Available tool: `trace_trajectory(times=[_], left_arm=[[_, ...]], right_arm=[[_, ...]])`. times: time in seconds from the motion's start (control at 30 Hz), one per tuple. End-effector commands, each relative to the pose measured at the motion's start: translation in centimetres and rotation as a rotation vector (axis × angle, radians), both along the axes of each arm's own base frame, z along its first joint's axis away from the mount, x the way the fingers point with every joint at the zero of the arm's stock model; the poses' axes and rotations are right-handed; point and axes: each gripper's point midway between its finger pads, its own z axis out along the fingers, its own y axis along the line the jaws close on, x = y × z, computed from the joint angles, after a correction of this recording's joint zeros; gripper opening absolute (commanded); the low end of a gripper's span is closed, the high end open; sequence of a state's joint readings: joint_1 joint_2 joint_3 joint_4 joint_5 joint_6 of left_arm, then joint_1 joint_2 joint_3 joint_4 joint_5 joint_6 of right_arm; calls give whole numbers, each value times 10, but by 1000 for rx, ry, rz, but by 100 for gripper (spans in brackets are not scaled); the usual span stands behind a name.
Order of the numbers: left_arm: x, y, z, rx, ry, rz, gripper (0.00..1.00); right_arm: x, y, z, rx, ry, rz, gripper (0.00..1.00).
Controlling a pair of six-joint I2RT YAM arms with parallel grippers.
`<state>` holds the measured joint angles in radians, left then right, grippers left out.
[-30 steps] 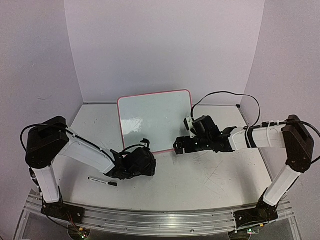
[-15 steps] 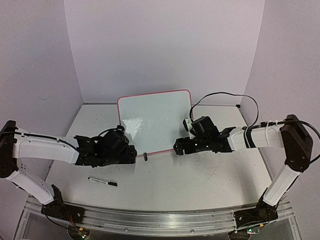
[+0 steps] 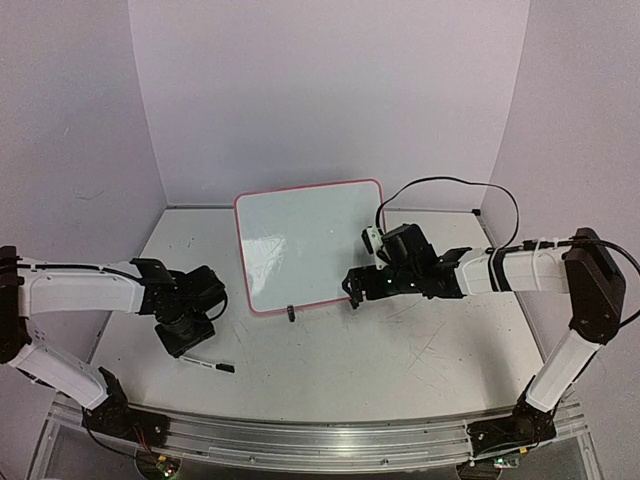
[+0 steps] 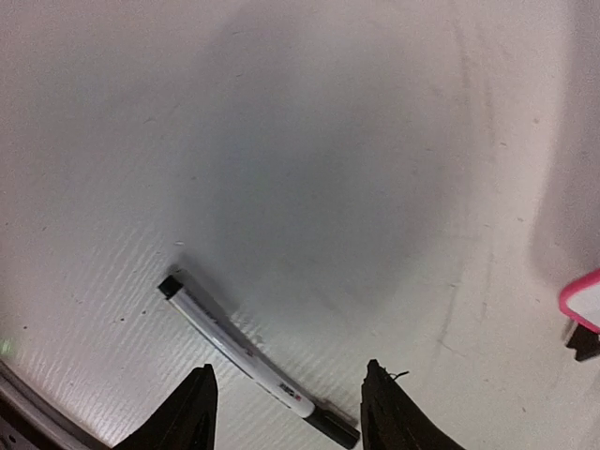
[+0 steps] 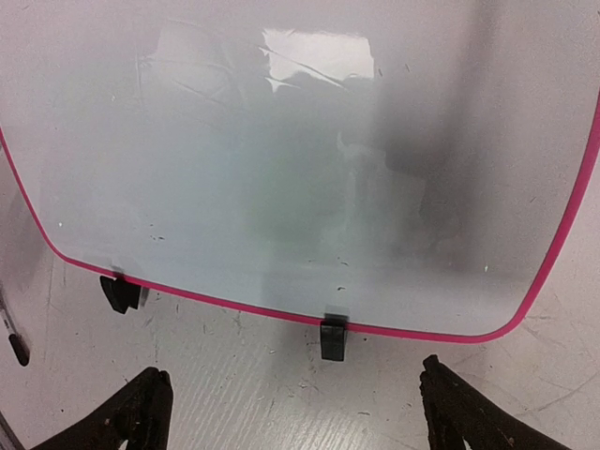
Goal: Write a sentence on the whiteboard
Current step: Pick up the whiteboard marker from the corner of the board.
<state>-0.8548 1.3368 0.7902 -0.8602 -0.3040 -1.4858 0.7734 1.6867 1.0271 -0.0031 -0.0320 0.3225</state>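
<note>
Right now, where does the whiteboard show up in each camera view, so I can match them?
Top external: the whiteboard sits at the centre of the picture.
Left wrist: only its pink corner shows, at the right edge.
Right wrist: it fills the upper part of the frame.
Shared landmark: the black clip foot on its near edge.

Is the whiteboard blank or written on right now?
Blank. The whiteboard shows only glare, shadow and faint specks inside its pink frame, with no written words. The marker lies apart from it.
</note>
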Motion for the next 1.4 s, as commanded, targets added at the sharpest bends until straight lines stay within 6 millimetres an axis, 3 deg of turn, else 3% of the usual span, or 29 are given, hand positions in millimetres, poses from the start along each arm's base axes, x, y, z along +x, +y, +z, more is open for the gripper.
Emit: trace_trajectory(times=[0.0,0.23,0.47,0.57,0.73,1.03,1.23,1.37], left_arm=[[-15,16,-7,29,105,204,52],[-10,35,-19,11,122,293,52],[-10,26,-31,-31,157,304,48],[-20,26,-41,-28,211,315,47],[-21,31,-50,-3,210,328,42],[-19,36,-65,58,216,295,20],[2,29,-50,63,145,200,0],[36,17,-10,40,-15,60,0]], right_arm=[[0,4,7,14,-17,13,93],[-12,12,8,8,-23,71,93],[-13,18,8,12,-19,87,93],[-14,21,8,15,-18,91,93],[-16,25,8,15,-19,96,93],[-21,30,9,18,-18,110,93],[-21,31,13,24,-25,104,93],[-22,34,20,47,-25,108,93]])
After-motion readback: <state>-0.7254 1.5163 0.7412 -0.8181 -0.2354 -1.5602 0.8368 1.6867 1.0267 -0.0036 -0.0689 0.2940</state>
